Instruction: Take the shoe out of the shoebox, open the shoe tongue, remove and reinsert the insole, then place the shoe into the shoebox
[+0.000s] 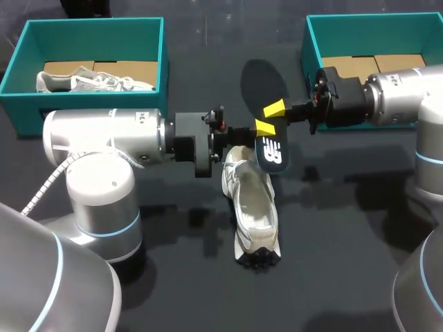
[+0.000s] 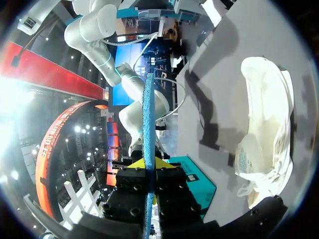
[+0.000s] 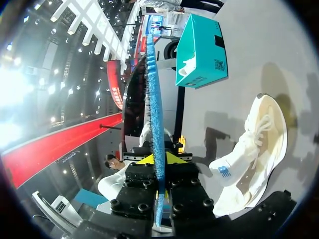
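The dark insole (image 1: 266,104) with a blue underside is held about flat above the table, just over the toe of the white shoe (image 1: 255,211). The shoe lies on the table between the arms, toe toward the far edge. My left gripper (image 1: 265,128) comes in from the left and is shut on the insole near its logo end. My right gripper (image 1: 275,109) is shut on it just above. In the left wrist view the blue insole edge (image 2: 148,124) runs up from between the gripper (image 2: 148,164), and the shoe (image 2: 266,144) lies beside it. The right wrist view shows the insole (image 3: 154,99) clamped in the gripper (image 3: 159,158), with the shoe (image 3: 254,154) off to the side.
A teal shoebox (image 1: 90,24) at the back left holds another white shoe (image 1: 93,81). A second teal shoebox (image 1: 374,17) stands at the back right behind my right arm, with only cardboard showing inside. The left box (image 3: 202,45) also shows in the right wrist view.
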You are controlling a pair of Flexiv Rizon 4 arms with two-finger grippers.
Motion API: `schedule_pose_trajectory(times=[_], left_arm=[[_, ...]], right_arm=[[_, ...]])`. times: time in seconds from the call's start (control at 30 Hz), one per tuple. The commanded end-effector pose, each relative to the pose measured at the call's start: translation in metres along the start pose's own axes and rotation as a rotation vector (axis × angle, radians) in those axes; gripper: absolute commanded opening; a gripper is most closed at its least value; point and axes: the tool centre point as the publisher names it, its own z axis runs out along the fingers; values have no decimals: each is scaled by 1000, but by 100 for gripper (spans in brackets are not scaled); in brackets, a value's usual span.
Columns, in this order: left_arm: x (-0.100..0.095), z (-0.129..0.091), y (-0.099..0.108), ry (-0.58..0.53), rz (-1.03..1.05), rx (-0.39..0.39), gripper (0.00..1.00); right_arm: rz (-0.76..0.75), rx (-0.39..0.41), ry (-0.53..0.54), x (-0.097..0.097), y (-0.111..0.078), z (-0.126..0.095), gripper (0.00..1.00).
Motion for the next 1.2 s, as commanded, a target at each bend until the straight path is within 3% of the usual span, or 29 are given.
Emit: schedule_pose_trajectory(times=[0.03,0.33,0.5,0.57,1.07,1.2], left_arm=[[-5,-6,-3,-9,-9,-8,100],[-30,-65,11,17,-26,-23,100],[-37,-98,27,135,-51,8,100],[-38,-110,34,251,-5,42,100],[-38,-110,34,251,-5,42,100],[-45,-110,50,395,-23,3,100]], right_arm=[[3,5,3,-2,3,1,0],[17,-4,26,-12,0,-7,0],[29,-10,35,-19,-4,-8,0],[34,-9,37,-21,-5,-8,0],[45,-5,41,-24,-5,-6,0],[62,0,42,-25,-5,0,0]])
